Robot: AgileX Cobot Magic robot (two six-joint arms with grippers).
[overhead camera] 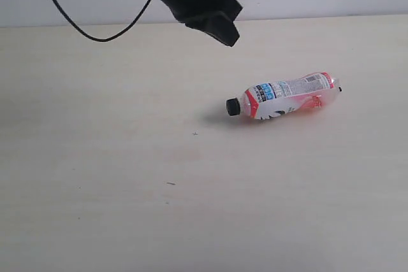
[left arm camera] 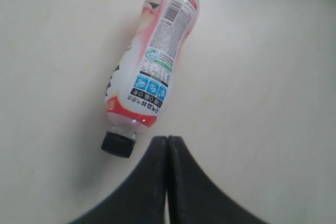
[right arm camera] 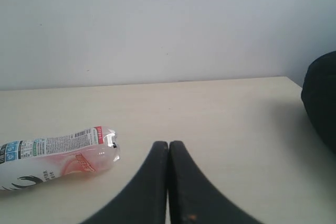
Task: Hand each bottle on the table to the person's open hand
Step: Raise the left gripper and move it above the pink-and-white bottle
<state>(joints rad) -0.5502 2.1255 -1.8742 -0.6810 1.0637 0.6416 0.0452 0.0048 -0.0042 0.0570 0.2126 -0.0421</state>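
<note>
One pink-red bottle with a black cap (overhead camera: 287,95) lies on its side on the pale table (overhead camera: 95,157), cap pointing left. My left gripper (overhead camera: 231,37) hangs above the table just behind the cap end, shut and holding nothing. The left wrist view shows the bottle (left arm camera: 149,72) lying just beyond the left gripper (left arm camera: 167,139), with the cap close to the tips. My right gripper (right arm camera: 168,144) is shut and empty, high over the table, with the bottle's base end (right arm camera: 58,153) off to one side. The other bottles and the person's open hand are out of view.
A black cable (overhead camera: 83,30) trails from the left arm across the back of the table. A pale wall rises behind the table's far edge. A dark rounded shape (right arm camera: 321,103) sits at the edge of the right wrist view.
</note>
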